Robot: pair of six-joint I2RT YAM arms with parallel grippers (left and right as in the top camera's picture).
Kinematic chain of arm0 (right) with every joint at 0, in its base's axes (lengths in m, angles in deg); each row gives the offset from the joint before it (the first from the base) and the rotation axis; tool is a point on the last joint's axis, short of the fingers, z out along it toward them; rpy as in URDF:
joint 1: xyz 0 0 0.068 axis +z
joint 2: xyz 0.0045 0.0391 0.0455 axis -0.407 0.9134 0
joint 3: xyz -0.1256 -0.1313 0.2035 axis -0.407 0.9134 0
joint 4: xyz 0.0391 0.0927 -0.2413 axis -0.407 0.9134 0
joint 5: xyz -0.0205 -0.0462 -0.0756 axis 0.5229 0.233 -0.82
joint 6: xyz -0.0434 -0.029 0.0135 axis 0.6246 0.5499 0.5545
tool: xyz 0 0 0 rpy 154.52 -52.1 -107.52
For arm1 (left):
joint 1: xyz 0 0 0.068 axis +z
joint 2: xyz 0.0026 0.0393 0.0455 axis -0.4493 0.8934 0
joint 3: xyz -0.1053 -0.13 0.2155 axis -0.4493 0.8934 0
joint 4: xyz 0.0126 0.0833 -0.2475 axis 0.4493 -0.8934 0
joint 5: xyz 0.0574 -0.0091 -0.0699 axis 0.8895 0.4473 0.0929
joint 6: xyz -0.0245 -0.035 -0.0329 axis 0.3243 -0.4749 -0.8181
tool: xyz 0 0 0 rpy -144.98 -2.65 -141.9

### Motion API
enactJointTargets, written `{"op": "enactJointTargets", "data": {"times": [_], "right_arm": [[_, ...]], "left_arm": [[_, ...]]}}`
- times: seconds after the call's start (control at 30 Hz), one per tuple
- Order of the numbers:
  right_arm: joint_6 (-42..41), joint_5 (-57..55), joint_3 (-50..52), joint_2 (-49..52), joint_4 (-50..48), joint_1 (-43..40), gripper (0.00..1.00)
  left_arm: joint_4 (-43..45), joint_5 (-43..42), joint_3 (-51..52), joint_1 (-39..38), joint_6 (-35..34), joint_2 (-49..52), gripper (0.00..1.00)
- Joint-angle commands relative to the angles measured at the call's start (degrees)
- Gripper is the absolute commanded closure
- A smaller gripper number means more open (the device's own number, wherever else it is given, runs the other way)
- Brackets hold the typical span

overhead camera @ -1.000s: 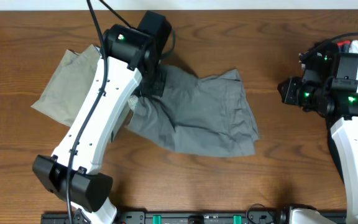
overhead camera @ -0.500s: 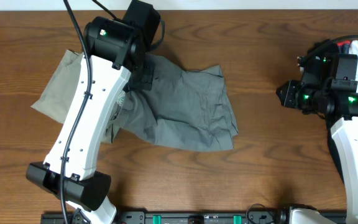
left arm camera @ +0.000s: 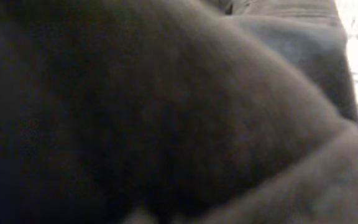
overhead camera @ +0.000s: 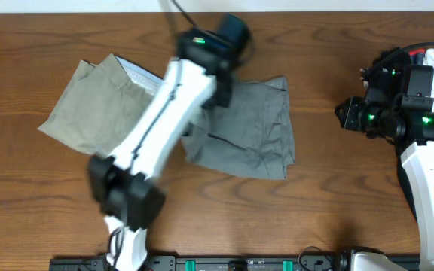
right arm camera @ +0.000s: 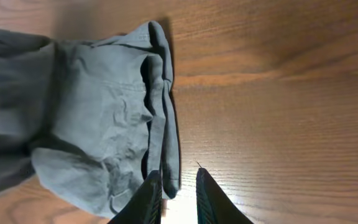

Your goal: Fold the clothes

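The grey shorts (overhead camera: 251, 132) lie crumpled around the middle of the table (overhead camera: 337, 199), nearer its far edge. The khaki shorts (overhead camera: 93, 109) lie spread flat beside them, toward the far left corner. The left gripper (overhead camera: 219, 89) is blurred and sits at the grey shorts' far left edge, clamped shut on the cloth – grey fabric fills its wrist view. The right gripper (overhead camera: 346, 113) hovers near the right edge, well apart from the shorts, its fingers (right arm camera: 151, 190) narrowly parted – nothing between them.
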Motion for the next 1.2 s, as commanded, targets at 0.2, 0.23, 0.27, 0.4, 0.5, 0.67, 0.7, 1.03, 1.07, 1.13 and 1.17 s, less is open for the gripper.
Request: {"op": "enactJointTargets", "data": {"times": [0.2,0.23,0.27,0.4,0.5,0.67,0.7,1.03,1.07,1.13,1.17], "right_arm": [[-0.20,0.66,-0.33,-0.26,0.66,-0.17,0.82],[-0.17,0.66,-0.33,-0.26,0.70,-0.17,0.82],[-0.20,0.63,-0.33,-0.26,0.76,-0.15,0.82],[-0.17,0.63,-0.33,-0.26,1.14,0.02,0.82],[-0.17,0.66,-0.33,-0.26,1.27,0.07,0.82],[-0.17,0.63,-0.33,-0.26,1.27,0.07,0.82],[-0.17,0.63,-0.33,-0.26,1.29,0.07,0.82],[-0.17,0.79,-0.33,-0.26,1.62,0.09,0.81],[-0.04,1.25,-0.33,-0.26,1.55,0.20,0.80],[3.61,5.38,-0.33,-0.26,1.14,1.05,0.79],[5.44,7.58,-0.33,-0.17,1.05,1.68,0.78]], "left_arm": [[7.63,-0.55,0.31,-7.02,-13.57,5.14,0.93],[9.01,-0.66,0.31,-7.52,-14.53,5.14,0.93],[10.08,-0.68,0.31,-7.98,-15.28,5.14,0.93],[12.44,-0.68,0.31,-9.92,-16.85,5.20,0.87],[13.14,-0.68,0.31,-11.37,-16.87,5.31,0.64],[16.31,-0.98,0.31,-13.75,-16.81,5.31,0.41],[16.96,-1.62,0.31,-14.21,-16.76,5.29,0.38],[16.11,-0.37,-0.22,-13.14,-7.93,-0.96,0.38],[15.67,0.83,-0.22,-12.46,-7.30,-2.05,0.38],[13.92,3.58,-0.22,-10.47,-7.30,-4.22,0.38],[12.85,4.28,-0.22,-9.27,-7.30,-4.96,0.38]]}}
